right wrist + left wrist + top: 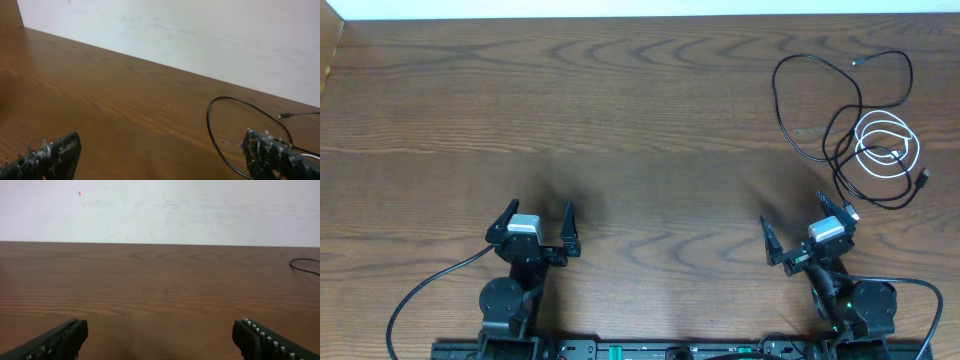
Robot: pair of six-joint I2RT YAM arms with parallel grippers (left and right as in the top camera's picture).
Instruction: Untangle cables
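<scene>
Two cables lie tangled at the table's far right. The long black cable (807,92) runs in wide loops, and the white cable (886,146) sits coiled in small loops on top of its lower part. In the right wrist view a black cable loop (215,131) curves past the right fingertip. In the left wrist view a bit of black cable (303,266) shows at the right edge. My left gripper (535,217) is open at the near left, far from the cables. My right gripper (807,222) is open just in front of the tangle, holding nothing.
The brown wooden table (600,110) stretches wide to the left and back. A pale wall (200,35) borders its far edge. Thicker black arm wires (425,290) trail at the near edge by both arm bases.
</scene>
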